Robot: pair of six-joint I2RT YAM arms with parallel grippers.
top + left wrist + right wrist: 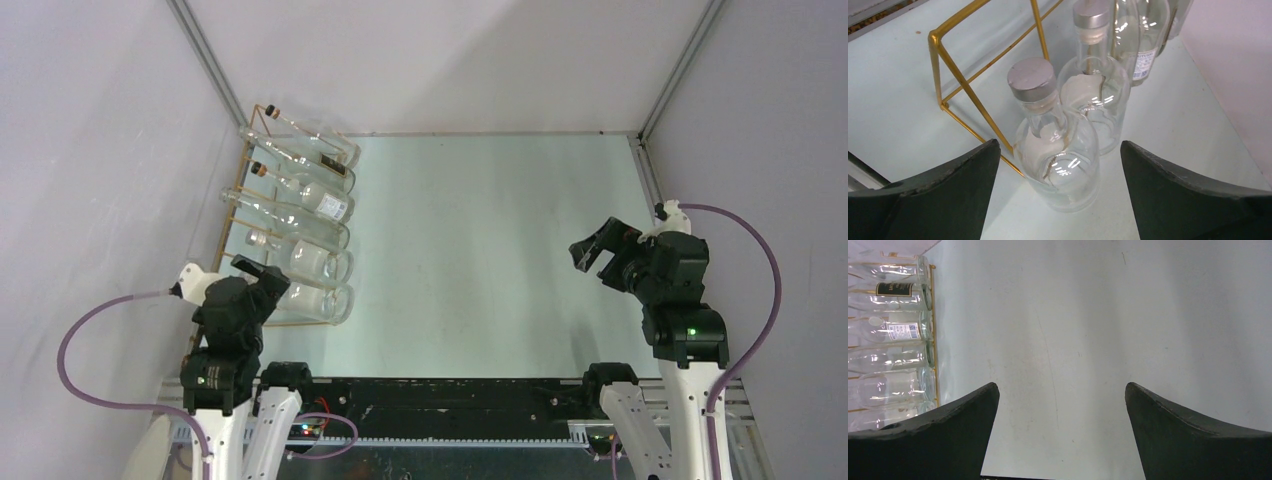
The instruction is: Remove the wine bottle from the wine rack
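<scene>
Over on the left side of the table (480, 250), the gold wire wine rack (238, 178) was still fully loaded: a row of clear glass bottles (300, 195) lay on their sides in it, one behind another, and none had been lifted out or set down on the table. As I judged it, the job had barely started. The left gripper (1059, 144) hung at the near end of the rack with its jaws spread wide and nothing in them. Its wrist camera looked straight at the neck end of the nearest bottle (1058, 165), which sat between the two fingers but touched neither. Closing on that bottle, drawing it clear of the wire and putting it down all remained to be done. The right gripper (1061, 385) was likewise wide open and held nothing, well apart from the rack over bare tabletop. As for writing, the nearest bottle wore a plain grey cap (1031, 77) and only torn white scraps where a label had been. Farther back, one bottle had a dark label (894, 288) with pale lettering and another a white label (900, 331) with small blue print and a code square. Neither was sharp enough for me to read.
</scene>
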